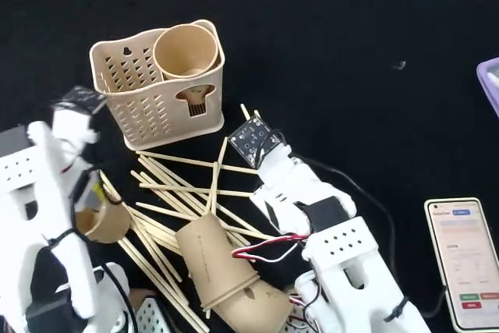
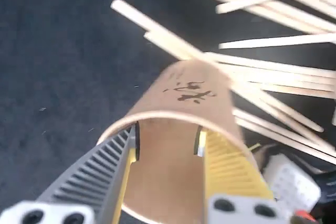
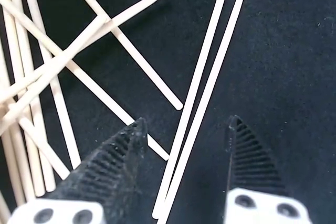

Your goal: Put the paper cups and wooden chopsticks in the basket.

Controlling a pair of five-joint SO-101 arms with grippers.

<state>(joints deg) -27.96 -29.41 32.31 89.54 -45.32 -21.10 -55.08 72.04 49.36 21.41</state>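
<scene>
Basket (image 1: 152,107) upper left: 1 paper cup (image 1: 185,50) inside. L gripper (image 2: 168,140) apart at 2nd cup (image 2: 184,103). Cup stack (image 1: 226,271) lower ctr. R gripper (image 3: 184,124) apart, astride 2 chopsticks (image 3: 197,77).

R gripper (image 3: 184,129) astride 2 chopsticks (image 3: 202,82)

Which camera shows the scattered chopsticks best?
High view: most of the spread of chopsticks, some under fallen paper cups. Left wrist view shows a few beyond the cup at the left gripper; right wrist view, several below the right gripper.
</scene>
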